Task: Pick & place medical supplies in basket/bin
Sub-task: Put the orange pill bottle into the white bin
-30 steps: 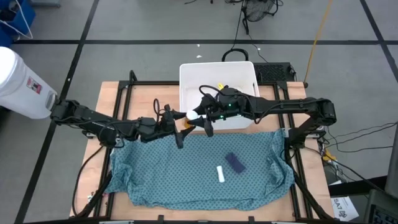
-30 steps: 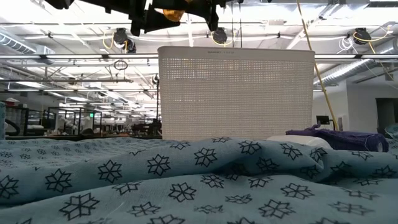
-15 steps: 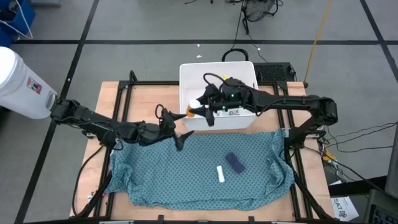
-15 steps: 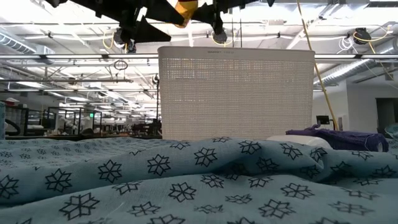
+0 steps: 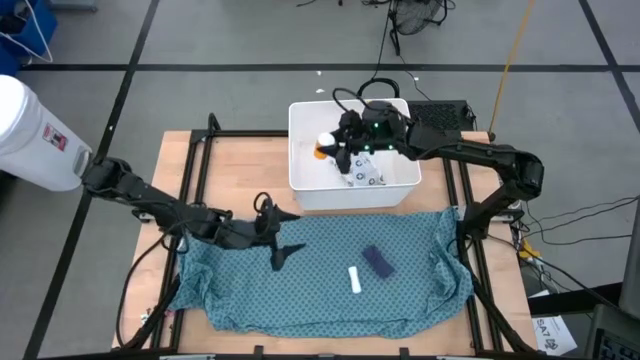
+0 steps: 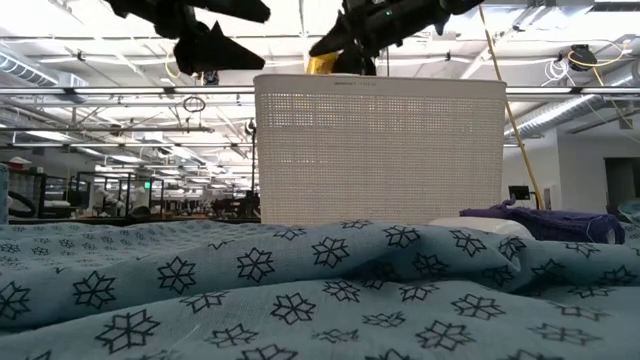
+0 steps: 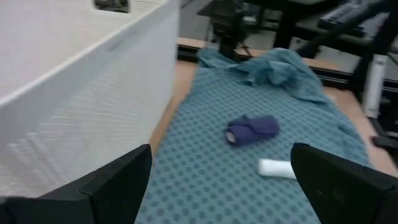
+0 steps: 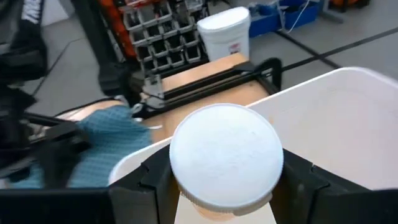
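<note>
Holding the orange pill bottle [image 5: 324,147] over the white tub [image 5: 301,170], right gripper [image 5: 331,150] clamped on it just under the white cap [image 8: 227,154], fingers hugging both sides. Best done now: lower a little inside the walls, then part the fingers, so as to drop the bottle short and keep it from bouncing out. Already lying in the tub, a flat white packet with dark rings [image 5: 366,173]; better to aim for the bare floor beside it, toward the near-left corner. Worth keeping clear of the tub's left wall, which sits close to the bottle in the high view; plenty of open tub toward the right.

Hovering over the teal patterned cloth [image 5: 300,290], left gripper [image 5: 283,246] with fingers spread wide and empty, just off the tub's front wall. Ahead of it on the cloth, the dark blue-purple roll [image 7: 252,130] and the small white tube [image 7: 277,167], close together but apart. Open cloth all round both, so room for approach from above; loose folds near the cloth's edges likely to snag a low finger.
</note>
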You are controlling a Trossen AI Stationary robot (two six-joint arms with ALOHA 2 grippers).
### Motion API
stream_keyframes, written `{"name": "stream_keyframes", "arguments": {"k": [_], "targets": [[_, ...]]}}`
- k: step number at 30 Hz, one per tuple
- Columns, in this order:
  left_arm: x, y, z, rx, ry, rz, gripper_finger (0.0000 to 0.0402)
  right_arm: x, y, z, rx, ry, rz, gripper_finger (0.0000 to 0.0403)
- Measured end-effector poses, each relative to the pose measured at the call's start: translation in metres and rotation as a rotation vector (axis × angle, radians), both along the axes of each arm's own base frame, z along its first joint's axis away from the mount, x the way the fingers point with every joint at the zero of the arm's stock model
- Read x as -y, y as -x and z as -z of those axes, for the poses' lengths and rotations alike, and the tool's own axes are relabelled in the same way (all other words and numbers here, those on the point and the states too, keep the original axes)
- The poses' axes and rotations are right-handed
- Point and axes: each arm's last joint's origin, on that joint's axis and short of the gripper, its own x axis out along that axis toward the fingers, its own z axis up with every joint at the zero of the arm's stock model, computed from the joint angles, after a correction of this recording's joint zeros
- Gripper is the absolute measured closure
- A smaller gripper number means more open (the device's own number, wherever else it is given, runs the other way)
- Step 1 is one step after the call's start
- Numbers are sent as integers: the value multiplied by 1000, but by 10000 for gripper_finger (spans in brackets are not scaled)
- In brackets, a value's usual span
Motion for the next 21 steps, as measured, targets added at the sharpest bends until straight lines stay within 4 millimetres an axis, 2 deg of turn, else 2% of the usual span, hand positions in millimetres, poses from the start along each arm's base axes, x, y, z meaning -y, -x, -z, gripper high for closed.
{"name": "stream_keyframes", "arguments": {"k": [10,16,21], "targets": [[20,8,1,-7,9,84,16,33,16,2,-12,-2,20,224],[21,8,1,-7,3,92,16,48,21,5,-15,0,58,225],[21,8,1,-10,-20,100,16,60,17,18,-43,-13,74,225]]}}
